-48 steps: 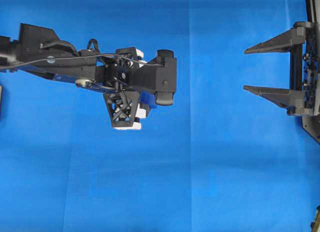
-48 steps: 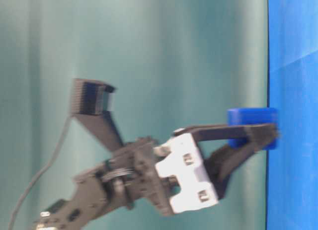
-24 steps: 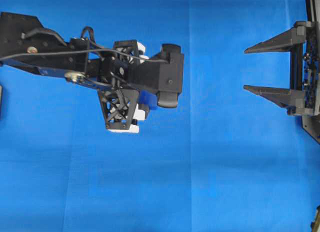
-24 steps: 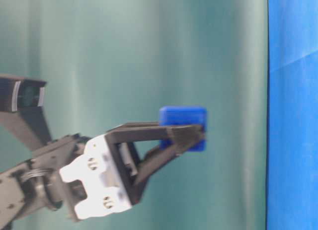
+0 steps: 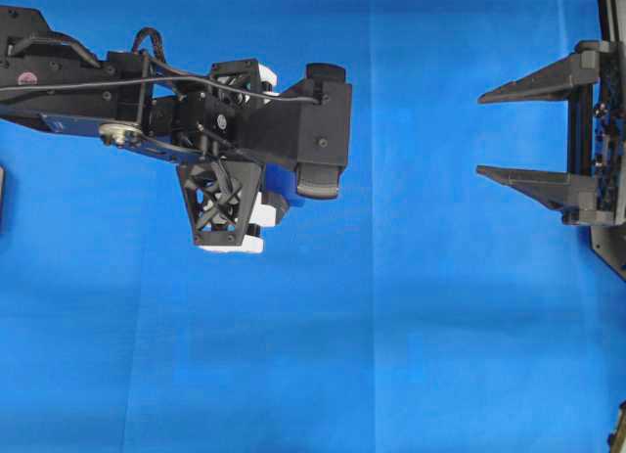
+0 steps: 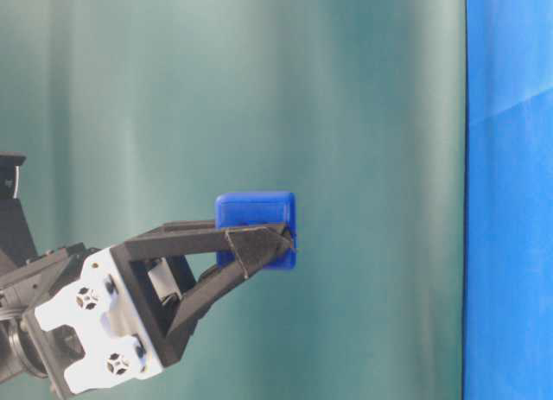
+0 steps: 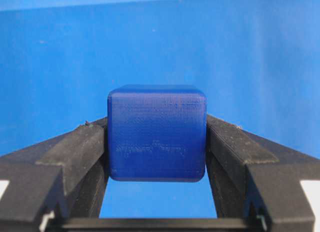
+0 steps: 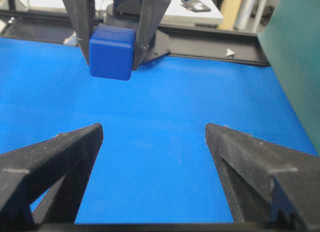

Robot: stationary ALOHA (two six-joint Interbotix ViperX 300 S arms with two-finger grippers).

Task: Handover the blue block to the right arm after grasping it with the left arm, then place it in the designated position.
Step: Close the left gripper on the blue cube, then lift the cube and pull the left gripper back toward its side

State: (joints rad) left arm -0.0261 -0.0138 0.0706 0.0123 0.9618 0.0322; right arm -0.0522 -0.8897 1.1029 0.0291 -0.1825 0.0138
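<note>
- The block (image 7: 156, 133) is being pinched between the left gripper's (image 7: 156, 142) fingertips, squarely on two opposite faces — held clear of the cloth (image 5: 411, 355), in the air.
- The far half of the block is being left exposed beyond the tips (image 6: 256, 231), presumably so the other gripper can take it there.
- The right gripper (image 5: 489, 135) is being kept spread wide and empty at the right edge, well apart from the block, fingers pointed toward it — judged ready for the handover.
</note>
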